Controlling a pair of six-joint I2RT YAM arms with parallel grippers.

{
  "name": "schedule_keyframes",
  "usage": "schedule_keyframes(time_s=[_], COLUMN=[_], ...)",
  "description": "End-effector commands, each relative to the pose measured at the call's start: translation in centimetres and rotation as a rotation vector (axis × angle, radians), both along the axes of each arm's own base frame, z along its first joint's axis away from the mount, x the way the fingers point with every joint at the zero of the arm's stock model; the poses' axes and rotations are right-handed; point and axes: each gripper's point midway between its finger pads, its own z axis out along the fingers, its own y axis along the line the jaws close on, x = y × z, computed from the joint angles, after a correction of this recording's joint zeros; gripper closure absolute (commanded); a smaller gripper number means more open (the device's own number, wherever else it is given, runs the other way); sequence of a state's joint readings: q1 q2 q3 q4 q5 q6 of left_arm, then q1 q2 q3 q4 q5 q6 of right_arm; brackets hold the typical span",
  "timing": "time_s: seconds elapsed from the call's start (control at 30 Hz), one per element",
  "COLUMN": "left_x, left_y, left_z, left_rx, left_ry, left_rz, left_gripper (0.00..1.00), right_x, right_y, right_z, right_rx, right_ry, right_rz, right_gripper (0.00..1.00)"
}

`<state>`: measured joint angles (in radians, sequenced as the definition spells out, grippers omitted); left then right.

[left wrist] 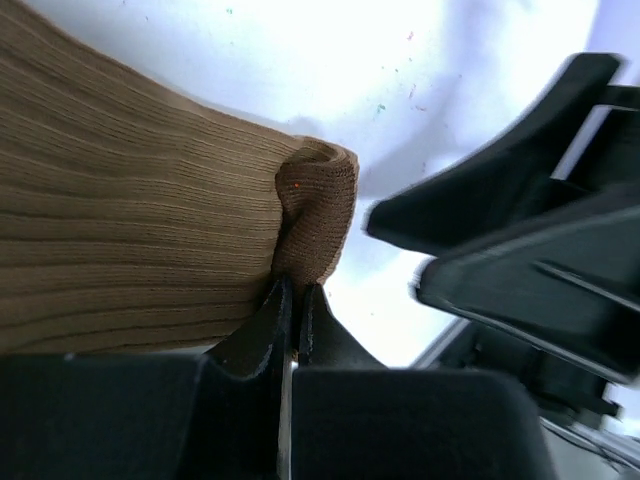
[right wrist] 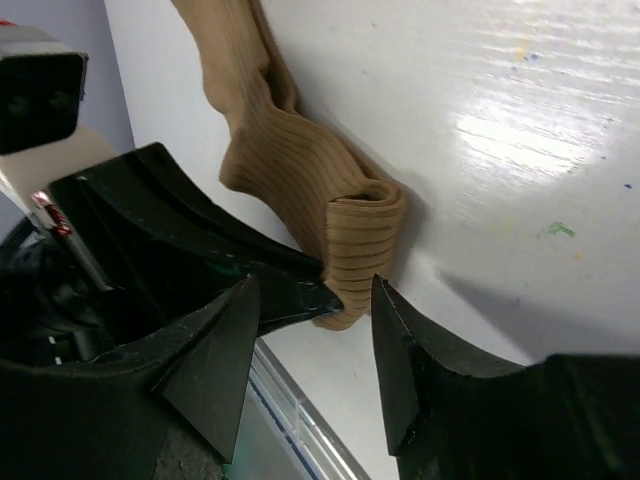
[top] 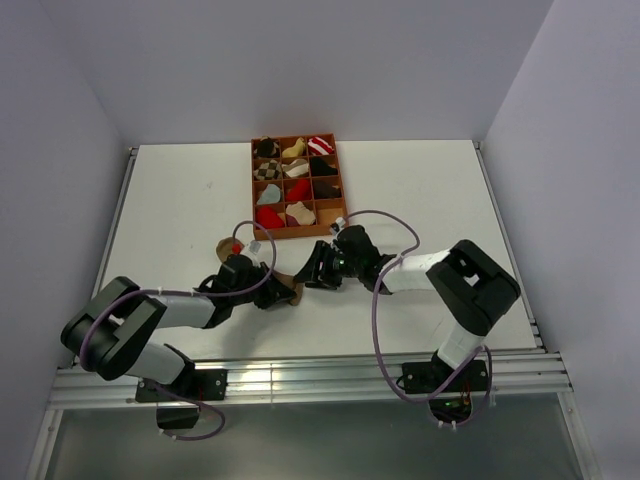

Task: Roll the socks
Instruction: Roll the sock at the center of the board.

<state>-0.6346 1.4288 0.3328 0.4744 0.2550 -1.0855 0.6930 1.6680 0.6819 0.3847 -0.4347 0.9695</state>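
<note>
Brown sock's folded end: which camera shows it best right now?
Right wrist: the brown sock has its folded end in full view between the open fingers of the right tool. Left wrist also shows the folded end, close up, where the left tool pinches it. Top external shows just a brown sliver between the arms.

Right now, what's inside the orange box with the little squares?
Small rolled bundles fill most compartments of the box: a red bundle, a checkered bundle, a striped bundle. Whatever lies beneath each bundle is covered.
</note>
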Motion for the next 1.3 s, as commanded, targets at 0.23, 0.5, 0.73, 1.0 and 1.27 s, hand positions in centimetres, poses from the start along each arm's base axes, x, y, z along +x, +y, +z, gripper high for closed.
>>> schedule_keyframes(time_s=[0.23, 0.5, 0.73, 1.0, 1.27], left_x=[-0.5, -0.5, -0.5, 0.0, 2.7], left_y=[0.3, 0.8, 1.0, 1.2, 2.6], left_z=[0.3, -0.8, -1.0, -1.4, 0.9], left_rx=[-0.141, -0.146, -0.162, -0.13, 0.071], left_ry=[0.089, 0.127, 0.144, 0.123, -0.062], left_rz=[-0.001, 0.008, 0.014, 0.008, 0.04], left_gripper=[1.0, 1.0, 1.0, 0.99, 0.59], right_x=[-0.1, -0.5, -0.5, 0.3, 2.3], right_y=[0.0, 0.7, 0.5, 0.0, -0.9], right_z=[-2.8, -5.0, -6.0, -5.1, -3.8], right_rx=[0.037, 0.059, 0.031, -0.046, -0.345], right_ry=[-0.005, 0.024, 0.029, -0.007, -0.008], right_rz=[-0.011, 0.031, 0.03, 0.031, 0.016], right_gripper=[0.47, 0.5, 0.6, 1.0, 1.0])
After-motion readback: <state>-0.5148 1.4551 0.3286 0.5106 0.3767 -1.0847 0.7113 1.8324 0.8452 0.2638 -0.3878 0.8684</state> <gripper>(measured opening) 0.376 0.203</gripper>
